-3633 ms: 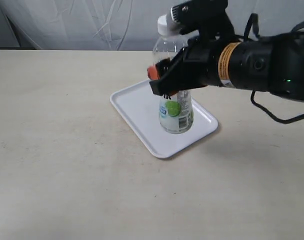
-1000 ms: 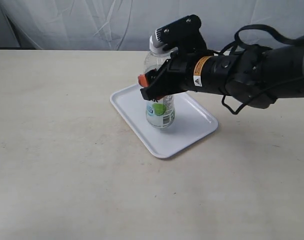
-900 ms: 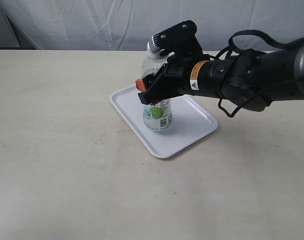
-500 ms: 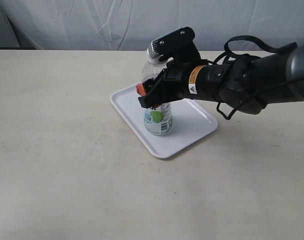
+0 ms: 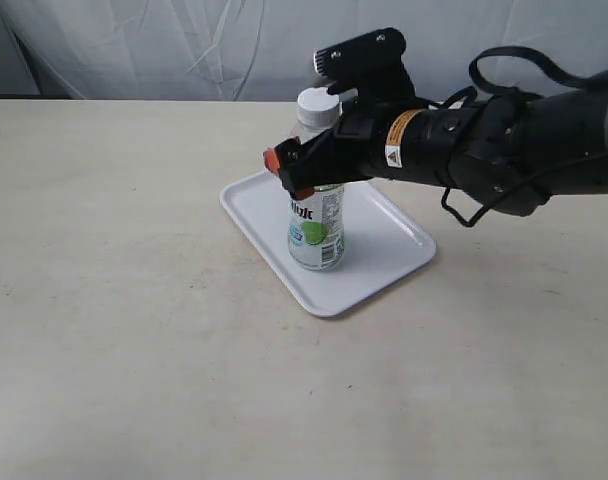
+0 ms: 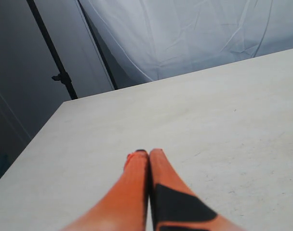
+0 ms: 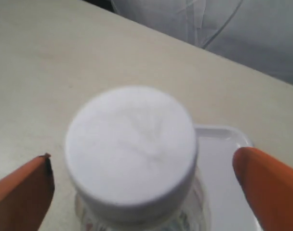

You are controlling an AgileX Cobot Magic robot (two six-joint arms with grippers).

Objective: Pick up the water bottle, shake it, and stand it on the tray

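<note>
The right gripper (image 7: 144,166) has let go, its jaws now spread clear either side of the water bottle (image 5: 316,225). The bottle stands upright on the tray (image 5: 394,250), so placement appears complete. The left gripper (image 6: 147,156) is closed and empty.

The water bottle (image 5: 316,215) is clear plastic with a white cap (image 5: 317,103); its label is white with a green circle and blue marks. The tray (image 5: 259,210) is plain white. The counter (image 5: 134,300) is pale beige, faintly speckled. My right end effector (image 7: 141,161) is black with orange tips and an orange-yellow band. My left end effector (image 6: 147,154) is orange with a black patch.
</note>
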